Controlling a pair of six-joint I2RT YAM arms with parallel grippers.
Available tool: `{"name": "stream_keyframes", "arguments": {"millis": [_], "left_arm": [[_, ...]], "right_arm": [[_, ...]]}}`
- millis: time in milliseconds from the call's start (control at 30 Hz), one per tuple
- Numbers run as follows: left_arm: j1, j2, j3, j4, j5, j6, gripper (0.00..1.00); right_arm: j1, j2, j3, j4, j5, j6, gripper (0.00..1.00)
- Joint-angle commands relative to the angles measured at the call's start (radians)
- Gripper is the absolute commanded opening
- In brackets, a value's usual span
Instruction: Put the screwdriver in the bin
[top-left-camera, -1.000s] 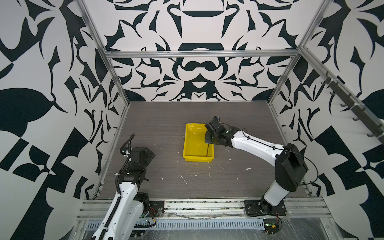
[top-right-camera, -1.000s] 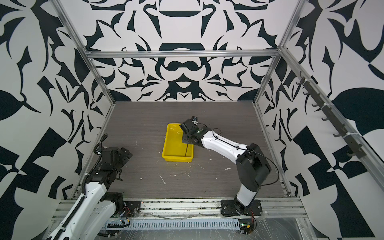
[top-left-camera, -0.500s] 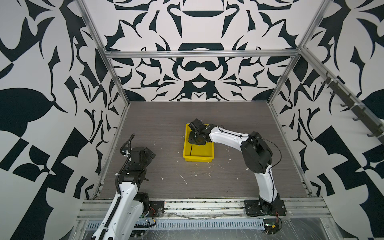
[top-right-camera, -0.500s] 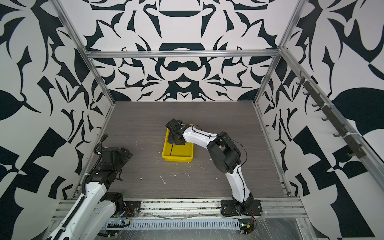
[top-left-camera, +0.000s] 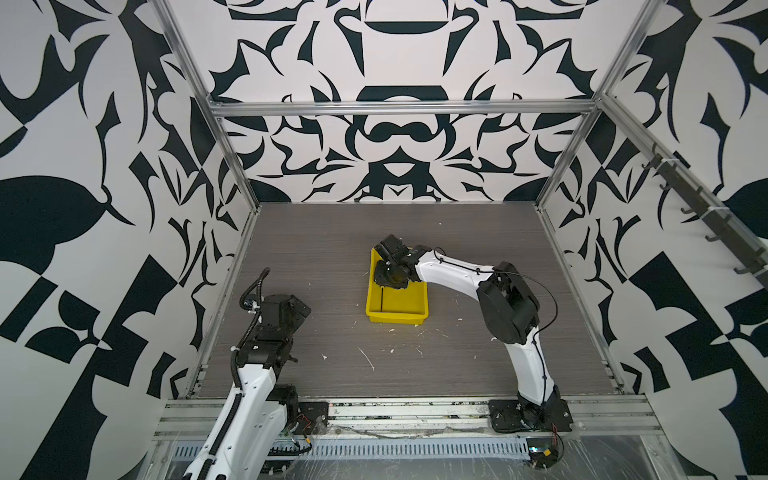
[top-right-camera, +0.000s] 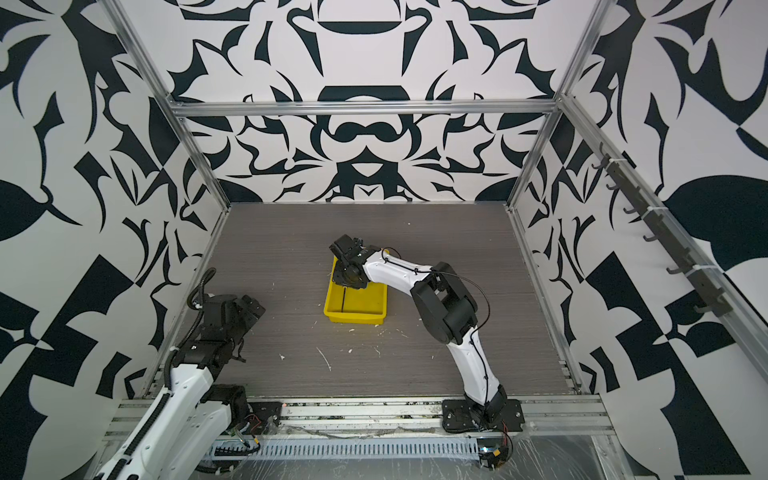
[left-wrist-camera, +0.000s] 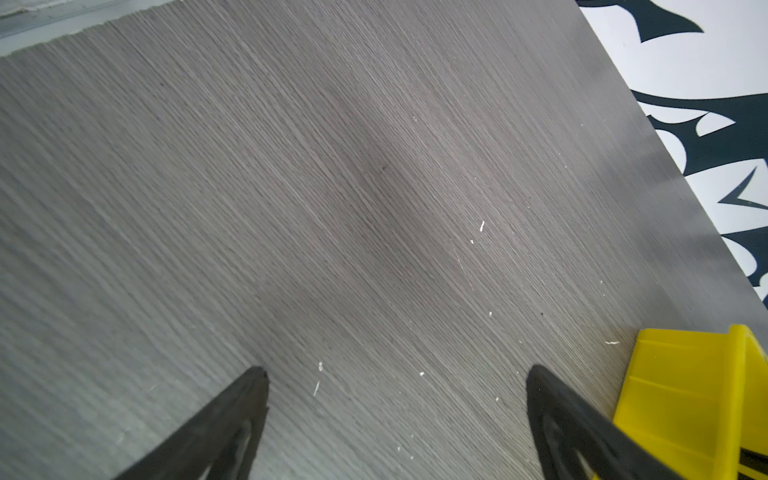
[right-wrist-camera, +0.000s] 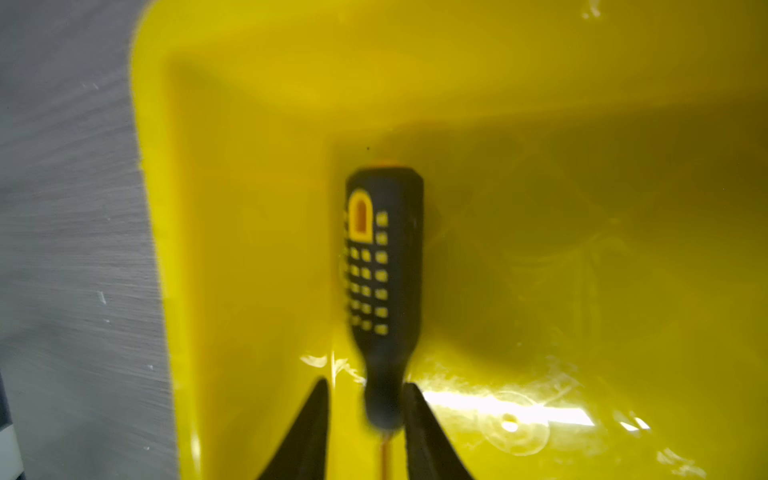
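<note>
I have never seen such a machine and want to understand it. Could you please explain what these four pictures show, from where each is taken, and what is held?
Two white robot arms stand at the near edge of a grey table. Two pictures look down on the whole scene; the other two come from a camera on each arm's wrist. On the table sits a yellow bin, with white crumbs nearby. The right tool reaches into the bin. The black-and-yellow screwdriver lies between its slightly parted fingers, so it seems not clamped. The left tool is open and empty.
</note>
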Motion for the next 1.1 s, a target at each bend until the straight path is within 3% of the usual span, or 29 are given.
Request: {"name": "stream_keyframes", "arguments": {"millis": [0, 333, 533, 667, 767, 933, 1067], "left_arm": [[0.003, 0.01, -0.007, 0.003, -0.015, -0.015, 0.99], [0.004, 0.061, 0.008, 0.004, -0.006, -0.016, 0.99], [0.004, 0.089, 0.017, 0.009, 0.006, -0.01, 0.99], [0.003, 0.088, 0.029, -0.019, 0.008, -0.011, 0.99], [0.004, 0.056, 0.013, -0.011, -0.006, -0.02, 0.99], [0.004, 0.008, -0.011, -0.001, -0.008, -0.022, 0.99], [0.004, -0.016, -0.015, -0.019, -0.017, -0.029, 0.99]], "right_arm": [[-0.001, -0.058, 0.062, -0.032, 0.019, -0.028, 0.43], [-0.009, -0.202, -0.085, 0.02, 0.029, -0.056, 0.42], [-0.018, -0.342, -0.162, -0.043, 0.143, -0.129, 0.41], [-0.024, -0.467, -0.343, 0.022, 0.287, -0.164, 0.41], [-0.055, -0.527, -0.392, -0.047, 0.364, -0.202, 0.4], [-0.097, -0.66, -0.417, -0.128, 0.527, -0.348, 0.41], [-0.097, -0.806, -0.576, -0.009, 0.754, -0.536, 0.41]]}}
